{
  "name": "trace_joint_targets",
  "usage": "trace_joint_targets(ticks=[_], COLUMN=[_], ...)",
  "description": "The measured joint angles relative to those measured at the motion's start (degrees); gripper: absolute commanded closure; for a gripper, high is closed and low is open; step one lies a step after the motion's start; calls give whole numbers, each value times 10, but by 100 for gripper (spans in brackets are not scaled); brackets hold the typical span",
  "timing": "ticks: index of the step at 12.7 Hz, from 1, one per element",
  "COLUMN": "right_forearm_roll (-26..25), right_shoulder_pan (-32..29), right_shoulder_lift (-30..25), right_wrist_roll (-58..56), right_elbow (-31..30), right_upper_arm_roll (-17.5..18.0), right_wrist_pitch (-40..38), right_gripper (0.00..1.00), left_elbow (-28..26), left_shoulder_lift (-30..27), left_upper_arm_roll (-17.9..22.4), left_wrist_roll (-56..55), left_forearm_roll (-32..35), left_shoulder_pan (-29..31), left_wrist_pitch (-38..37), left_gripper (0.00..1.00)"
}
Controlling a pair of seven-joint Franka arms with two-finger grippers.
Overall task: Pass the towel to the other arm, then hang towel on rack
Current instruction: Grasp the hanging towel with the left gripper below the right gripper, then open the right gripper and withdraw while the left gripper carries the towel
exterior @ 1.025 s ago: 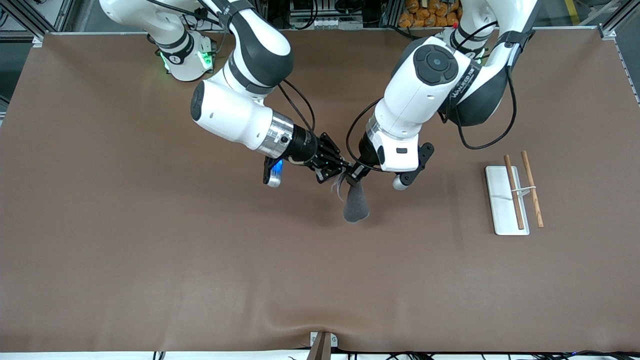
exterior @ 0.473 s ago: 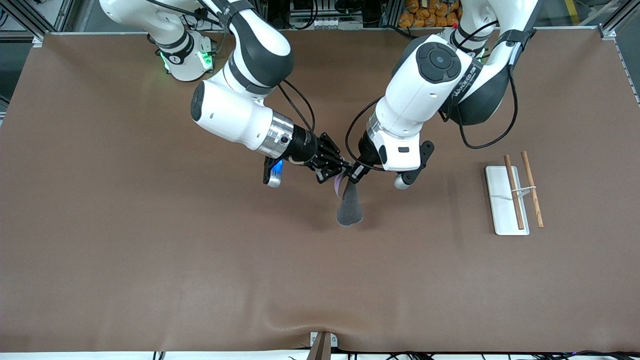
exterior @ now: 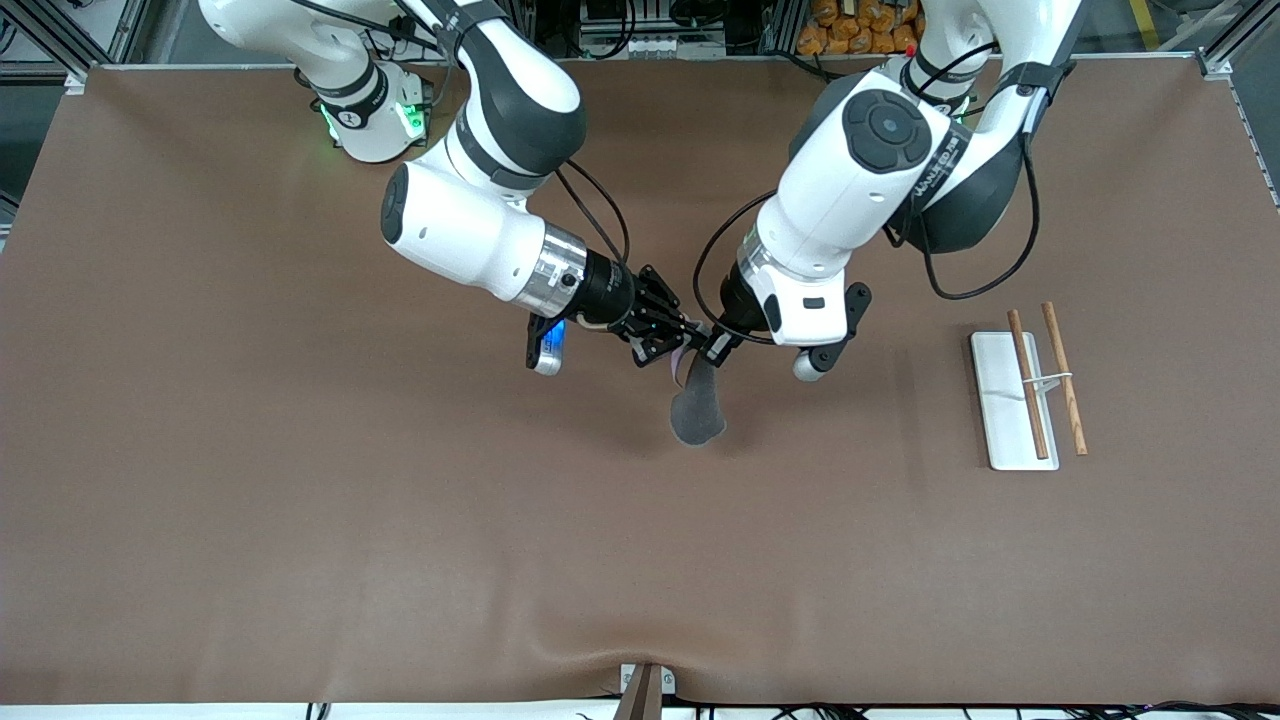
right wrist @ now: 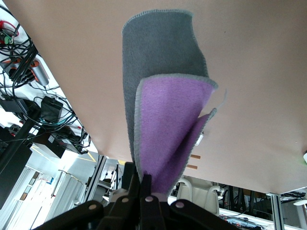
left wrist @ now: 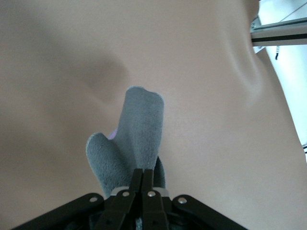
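The towel (exterior: 697,410) hangs in the air over the middle of the table, dark grey on the outside with purple showing inside its fold (right wrist: 168,143). My right gripper (exterior: 685,350) is shut on its top edge. My left gripper (exterior: 712,350) meets it from the other arm's end and is shut on the same top edge, with grey cloth (left wrist: 136,139) drooping from its jaws (left wrist: 143,175). In the right wrist view the pinched jaws (right wrist: 145,179) hold the purple face. The rack (exterior: 1005,420), a white plate with two brown rods (exterior: 1030,385), lies toward the left arm's end of the table.
A brown cover (exterior: 300,500) spreads over the whole table and ripples near a small bracket (exterior: 645,688) at the front edge. Both forearms crowd the space above the table's middle.
My left gripper has shut on the towel's top beside the right gripper. The hanging towel has swung slightly toward the right arm's end. The right arm has barely moved.
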Motion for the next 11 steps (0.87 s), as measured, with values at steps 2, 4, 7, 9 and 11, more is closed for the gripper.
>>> trace_joint_targets(ticks=[2, 4, 7, 9, 11], right_forearm_roll=[0, -1, -86, -155, -209], right_shoulder_pan=[-5, -18, -42, -66, -105], right_shoulder_lift=[0, 1, 0, -4, -16], right_wrist_roll=[0, 1, 0, 0, -3], right_elbow=[0, 0, 1, 5, 11], right_upper_arm_roll=[-4, -7, -10, -12, -15], right_wrist_pitch=[-24, -60, -134, -229, -346], right_gripper=[0, 0, 0, 0, 0], left_elbow=[9, 18, 21, 24, 24], left_shoulder_lift=[-1, -1, -5, -10, -18], left_upper_arm_roll=[0, 1, 1, 1, 2], left_wrist_roll=[14, 24, 67, 156, 238], left_forearm_roll=[-7, -7, -9, -13, -16], left_shoulder_pan=[7, 11, 26, 46, 68], left_wrist_pitch=[-20, -31, -58, -101, -144], left_gripper=[100, 100, 100, 100, 100])
